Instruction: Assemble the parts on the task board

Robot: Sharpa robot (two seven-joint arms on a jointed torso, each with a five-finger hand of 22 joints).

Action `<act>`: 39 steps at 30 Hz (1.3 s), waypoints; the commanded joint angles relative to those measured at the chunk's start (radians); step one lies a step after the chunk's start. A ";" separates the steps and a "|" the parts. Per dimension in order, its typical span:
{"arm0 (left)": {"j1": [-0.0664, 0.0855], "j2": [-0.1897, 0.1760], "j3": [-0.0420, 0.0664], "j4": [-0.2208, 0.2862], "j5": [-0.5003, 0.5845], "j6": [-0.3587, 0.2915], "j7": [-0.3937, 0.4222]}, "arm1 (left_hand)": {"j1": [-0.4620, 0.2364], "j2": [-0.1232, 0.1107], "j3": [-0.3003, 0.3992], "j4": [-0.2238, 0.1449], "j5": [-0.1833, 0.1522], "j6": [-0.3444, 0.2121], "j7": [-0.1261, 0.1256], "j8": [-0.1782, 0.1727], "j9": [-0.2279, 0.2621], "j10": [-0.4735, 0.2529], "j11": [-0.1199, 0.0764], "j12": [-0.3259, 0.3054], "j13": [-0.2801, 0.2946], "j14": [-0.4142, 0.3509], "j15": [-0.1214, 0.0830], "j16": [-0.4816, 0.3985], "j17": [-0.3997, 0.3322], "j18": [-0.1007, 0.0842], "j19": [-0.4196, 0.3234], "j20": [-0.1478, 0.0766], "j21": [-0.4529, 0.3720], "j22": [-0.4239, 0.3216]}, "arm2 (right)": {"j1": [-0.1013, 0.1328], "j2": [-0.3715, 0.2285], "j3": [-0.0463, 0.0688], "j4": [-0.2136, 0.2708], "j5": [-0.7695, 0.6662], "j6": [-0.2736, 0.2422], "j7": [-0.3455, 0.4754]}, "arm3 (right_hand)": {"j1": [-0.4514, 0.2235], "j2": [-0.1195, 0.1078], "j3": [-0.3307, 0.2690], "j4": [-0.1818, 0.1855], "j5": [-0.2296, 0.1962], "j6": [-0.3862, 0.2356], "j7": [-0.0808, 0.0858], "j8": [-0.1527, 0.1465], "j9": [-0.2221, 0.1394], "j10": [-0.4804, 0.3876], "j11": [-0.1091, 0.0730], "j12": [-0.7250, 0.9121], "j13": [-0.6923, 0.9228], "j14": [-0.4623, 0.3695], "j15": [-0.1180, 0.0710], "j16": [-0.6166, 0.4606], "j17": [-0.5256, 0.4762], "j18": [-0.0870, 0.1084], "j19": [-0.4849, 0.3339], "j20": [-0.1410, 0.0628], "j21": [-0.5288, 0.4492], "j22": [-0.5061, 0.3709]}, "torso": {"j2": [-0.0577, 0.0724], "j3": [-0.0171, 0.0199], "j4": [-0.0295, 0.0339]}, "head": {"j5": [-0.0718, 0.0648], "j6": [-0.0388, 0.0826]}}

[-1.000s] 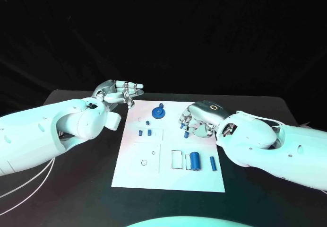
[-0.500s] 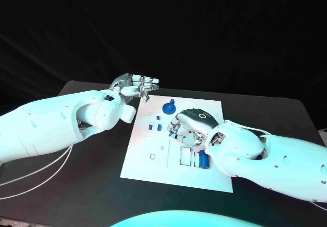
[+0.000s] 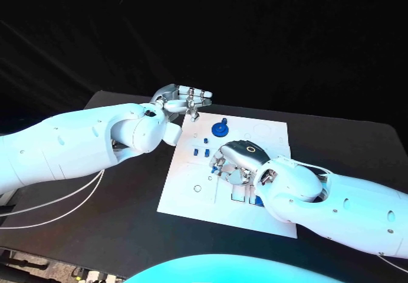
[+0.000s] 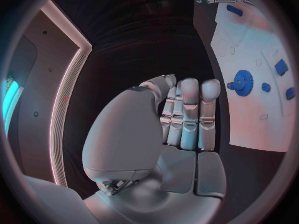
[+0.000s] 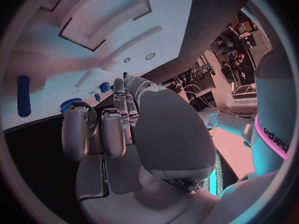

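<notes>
Black table [image 3: 102, 236] under a dark room, white task board [image 3: 191, 197] at centre. Right hand [image 3: 236, 164] low over mid-board, hiding parts beneath; grip impossible to tell. Left hand [image 3: 183, 97] off the far-left corner, fingers together, empty. Blue gear [image 3: 221, 127] near the far edge.

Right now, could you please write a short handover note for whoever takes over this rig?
Left hand: holds nothing, fingers straight and close together, at the far left corner of the task board.
Right hand: curled down over the board's middle; whether it holds a part cannot be told.
Parts: blue gear near the far edge, small blue pieces beside the right hand, a blue cylinder lying flat.
Done: cannot confirm any part as seated.
Left: place the loose parts.
</notes>
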 commanded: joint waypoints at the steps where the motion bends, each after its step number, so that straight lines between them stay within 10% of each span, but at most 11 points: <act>1: 0.001 0.004 0.000 0.000 0.008 0.015 0.004 | -0.003 0.008 -0.001 -0.008 0.002 -0.005 0.003 -0.005 -0.001 -0.006 0.003 0.004 0.001 -0.009 0.001 -0.006 -0.002 0.010 -0.003 0.002 -0.002 0.001 | -0.004 0.007 -0.001 -0.007 -0.006 0.028 0.010 | -0.014 0.001 0.004 -0.001 0.002 0.008 -0.001 0.004 0.002 0.009 0.000 -0.005 -0.001 0.060 -0.009 0.006 0.045 -0.015 0.003 -0.001 0.000 0.144 | -0.001 -0.0001 -0.0004 | 0.008 -0.006; 39: 0.001 0.011 0.000 -0.005 0.008 0.027 -0.005 | -0.006 0.009 -0.001 -0.008 0.002 -0.006 0.003 -0.004 -0.002 -0.008 0.003 0.005 0.001 -0.010 0.001 -0.008 -0.004 0.010 -0.004 0.003 -0.004 -0.001 | -0.028 0.045 -0.005 -0.049 -0.035 0.057 -0.016 | -0.024 0.001 0.005 -0.003 0.006 0.008 -0.001 0.003 0.002 0.010 0.001 -0.007 -0.002 0.060 -0.009 0.005 0.043 -0.015 0.001 -0.001 -0.003 0.144 | 0.000 -0.0004 0.0002 | 0.018 -0.017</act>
